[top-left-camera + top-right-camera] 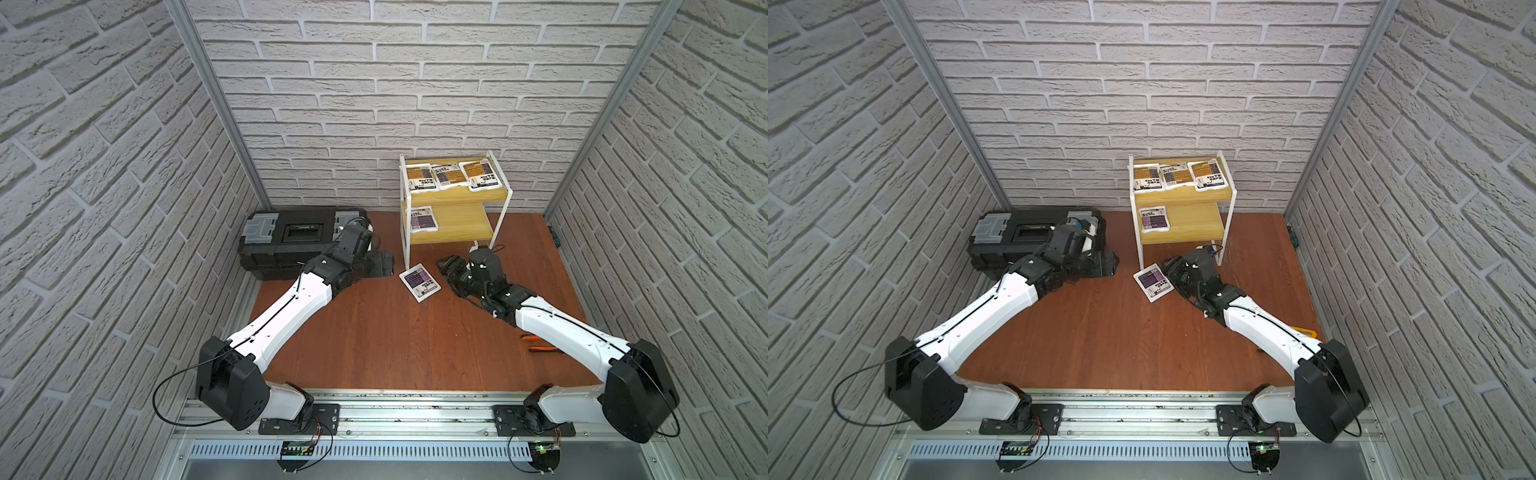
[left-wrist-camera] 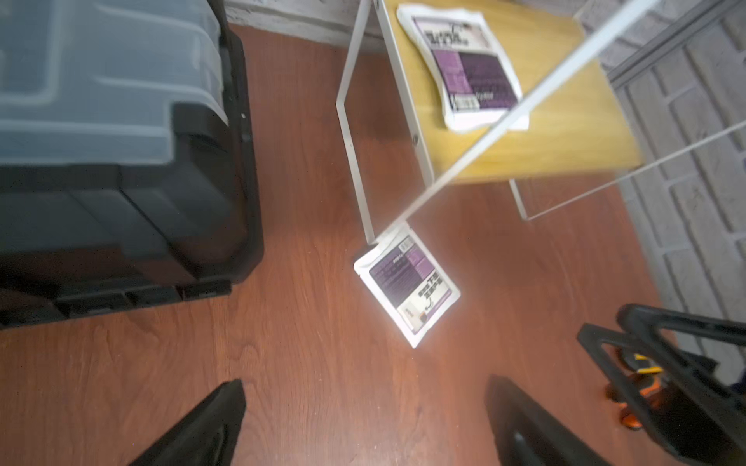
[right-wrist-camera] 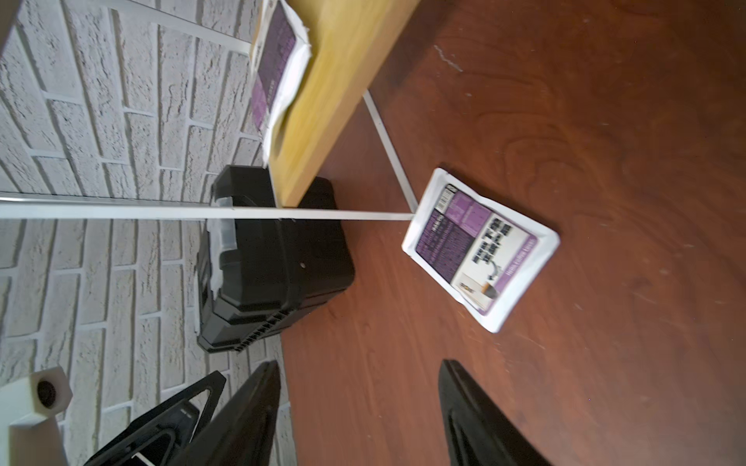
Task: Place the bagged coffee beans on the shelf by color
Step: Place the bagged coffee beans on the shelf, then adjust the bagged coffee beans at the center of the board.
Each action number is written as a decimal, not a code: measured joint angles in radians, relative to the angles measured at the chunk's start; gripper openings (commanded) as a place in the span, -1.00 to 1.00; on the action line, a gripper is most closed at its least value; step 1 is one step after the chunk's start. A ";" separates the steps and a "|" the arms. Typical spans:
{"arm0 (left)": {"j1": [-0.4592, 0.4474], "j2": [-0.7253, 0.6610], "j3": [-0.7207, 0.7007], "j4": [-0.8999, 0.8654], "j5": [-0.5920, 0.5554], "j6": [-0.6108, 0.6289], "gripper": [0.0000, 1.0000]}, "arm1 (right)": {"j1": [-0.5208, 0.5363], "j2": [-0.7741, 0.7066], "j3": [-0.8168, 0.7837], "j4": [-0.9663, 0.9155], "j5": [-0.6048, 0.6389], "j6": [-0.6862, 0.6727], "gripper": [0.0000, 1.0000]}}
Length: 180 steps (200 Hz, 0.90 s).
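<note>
Lining up on the last purple bag (image 1: 419, 281)
Holds right end effector (image 3: 359, 365) and left end effector (image 2: 363, 381) open, empty; reserves the lower board (image 1: 461, 226) of the shelf (image 1: 403, 232) for purple.

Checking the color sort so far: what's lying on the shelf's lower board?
One purple-labelled pouch lies flat near the lower board's left end; the rest that shows is bare. Its rear strip sits under the upper board, so that part is hidden.
</note>
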 measured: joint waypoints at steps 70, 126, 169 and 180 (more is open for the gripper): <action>-0.077 0.175 -0.049 0.049 -0.099 0.015 0.97 | -0.039 -0.102 -0.188 -0.127 0.014 -0.093 0.37; -0.077 0.278 -0.050 0.102 -0.109 0.035 0.97 | -0.078 0.102 -0.088 -0.126 -0.049 -0.264 0.35; -0.077 0.254 -0.098 0.119 -0.125 0.035 0.97 | -0.099 0.261 -0.028 -0.036 -0.064 -0.314 0.33; -0.077 0.243 -0.113 0.116 -0.126 0.035 0.97 | -0.101 0.296 -0.027 -0.005 -0.063 -0.315 0.33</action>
